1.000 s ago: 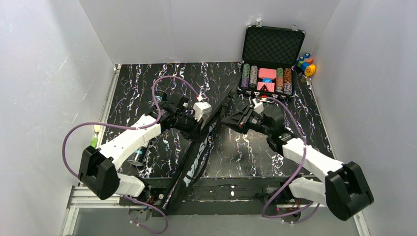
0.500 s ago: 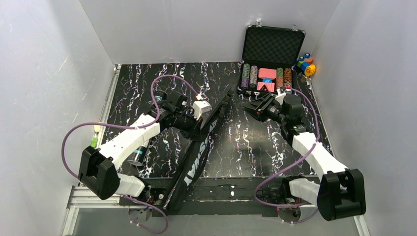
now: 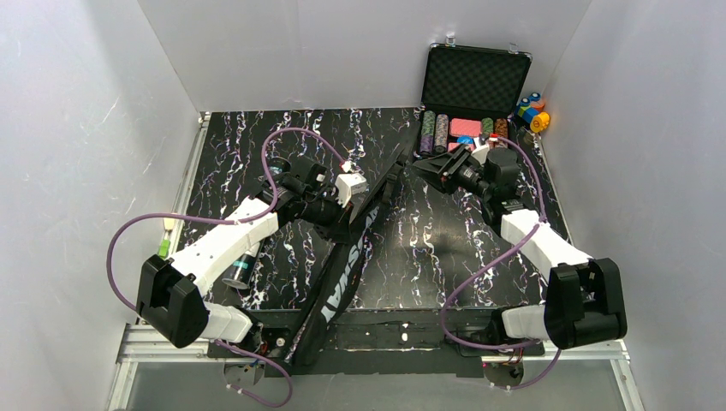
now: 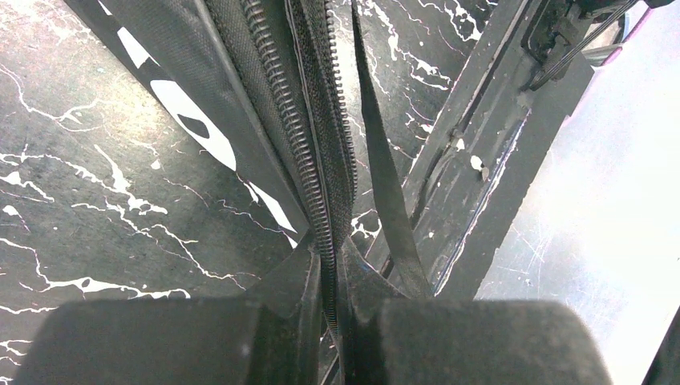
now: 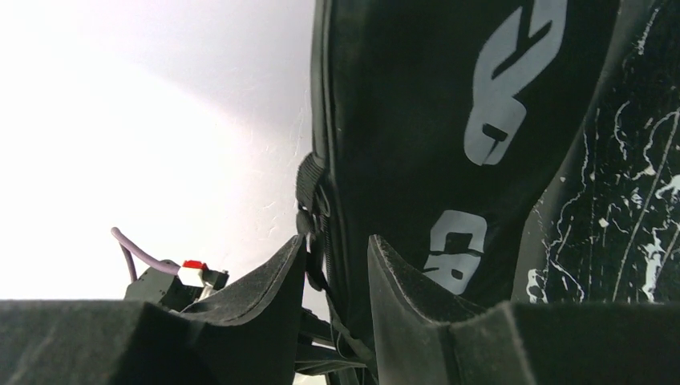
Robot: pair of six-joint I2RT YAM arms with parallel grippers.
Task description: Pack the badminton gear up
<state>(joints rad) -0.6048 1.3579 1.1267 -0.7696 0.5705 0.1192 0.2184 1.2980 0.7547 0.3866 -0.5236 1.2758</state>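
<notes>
Marbled tabletop: left pincer is clamping the bag by its zipper. The fabric is looking soft and light. Right pincer is gaping empty, bag just ahead.

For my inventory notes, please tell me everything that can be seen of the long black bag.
The bag is long, narrow and black, of woven cloth as it looks, with large white letters along its side. A zip runs along one edge, with a black strap beside it. It lies aslant across the marbled table, its near end over the front edge. The left gripper is shut on the zip edge; the right gripper stands open near its far end.
</notes>
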